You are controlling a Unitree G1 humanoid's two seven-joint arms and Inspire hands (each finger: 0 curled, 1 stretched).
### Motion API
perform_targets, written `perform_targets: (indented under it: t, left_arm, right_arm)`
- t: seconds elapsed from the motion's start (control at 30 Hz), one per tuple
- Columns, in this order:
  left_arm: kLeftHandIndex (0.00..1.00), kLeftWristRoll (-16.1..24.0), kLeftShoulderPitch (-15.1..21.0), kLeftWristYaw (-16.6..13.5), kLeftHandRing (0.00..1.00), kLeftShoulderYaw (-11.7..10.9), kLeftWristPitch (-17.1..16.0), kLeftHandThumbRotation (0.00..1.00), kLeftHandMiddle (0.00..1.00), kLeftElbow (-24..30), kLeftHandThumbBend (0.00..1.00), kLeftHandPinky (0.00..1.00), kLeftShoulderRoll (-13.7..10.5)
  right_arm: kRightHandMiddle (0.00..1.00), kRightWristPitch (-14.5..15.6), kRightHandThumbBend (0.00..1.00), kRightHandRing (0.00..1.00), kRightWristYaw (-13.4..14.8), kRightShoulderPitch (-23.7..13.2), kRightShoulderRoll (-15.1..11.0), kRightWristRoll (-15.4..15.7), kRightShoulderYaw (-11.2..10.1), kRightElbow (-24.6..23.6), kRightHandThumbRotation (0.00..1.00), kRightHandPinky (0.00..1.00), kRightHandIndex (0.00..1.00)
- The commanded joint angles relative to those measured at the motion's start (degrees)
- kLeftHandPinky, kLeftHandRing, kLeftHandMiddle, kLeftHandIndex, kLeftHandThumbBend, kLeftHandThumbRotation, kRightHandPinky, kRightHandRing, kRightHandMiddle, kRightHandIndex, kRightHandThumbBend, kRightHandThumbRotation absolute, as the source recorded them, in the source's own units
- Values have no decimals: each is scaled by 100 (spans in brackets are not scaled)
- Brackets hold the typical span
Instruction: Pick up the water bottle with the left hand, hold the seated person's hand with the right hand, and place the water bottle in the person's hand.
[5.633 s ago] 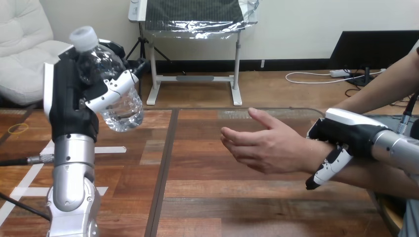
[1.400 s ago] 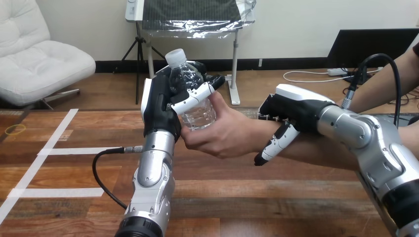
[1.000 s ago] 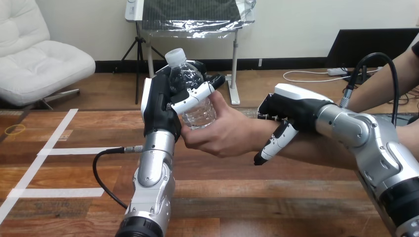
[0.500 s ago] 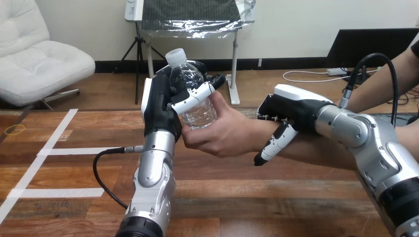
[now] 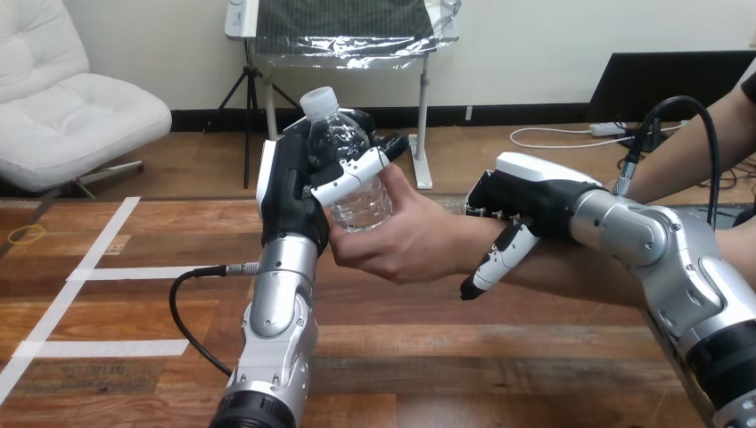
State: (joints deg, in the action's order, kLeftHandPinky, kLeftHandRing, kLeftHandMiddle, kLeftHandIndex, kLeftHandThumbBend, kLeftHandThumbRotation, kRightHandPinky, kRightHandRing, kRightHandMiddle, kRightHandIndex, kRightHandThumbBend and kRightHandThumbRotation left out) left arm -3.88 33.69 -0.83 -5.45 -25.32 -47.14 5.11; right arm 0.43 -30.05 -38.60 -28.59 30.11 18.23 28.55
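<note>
The lower part of the water bottle [image 5: 359,207] is partly hidden behind the person's hand [image 5: 406,245] and the left robot hand [image 5: 290,192] — right of the bottle, the right robot hand [image 5: 526,201] covers part of the person's wrist [image 5: 459,241].

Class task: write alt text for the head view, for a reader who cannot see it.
The left robot hand grips a clear water bottle cap up above a wooden table, while the person's hand, reaching in from the right, closes round the bottle's lower part. The right robot hand lies over the person's wrist.

White tape strips [image 5: 134,273] cross the wooden table [image 5: 499,357] at its left, near a yellow ring [image 5: 27,234].
</note>
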Motion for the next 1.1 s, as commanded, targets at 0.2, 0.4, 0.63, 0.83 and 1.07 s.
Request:
perform_targets:
  t: [0.2,0.4,0.63,0.83,1.07]
  left_arm:
    - [57,269,55,84,52,265,118,12,57,494,70,44,-70]
    - [69,434,-145,3,64,324,255,35,68,883,71,55,-127]
    - [76,542,-432,3,72,389,471,60,77,1468,71,64,-238]
    - [77,475,-697,71,73,406,634,71,79,2019,72,64,-272]
    - [78,322,-1051,192,73,396,788,79,79,2697,75,65,-294]
  right_arm:
    - [41,-46,90,33,-21,202,-44,-324,-171,-489,18,27,41]
    - [46,-152,91,39,-31,417,-198,-394,-208,-739,31,32,49]
    - [50,-250,93,42,-81,697,-429,-481,-256,-1067,46,35,59]
    - [56,-168,93,47,-143,931,-560,-555,-351,-1380,52,39,66]
    - [67,-39,96,59,-140,1234,-682,-621,-490,-1780,56,47,74]
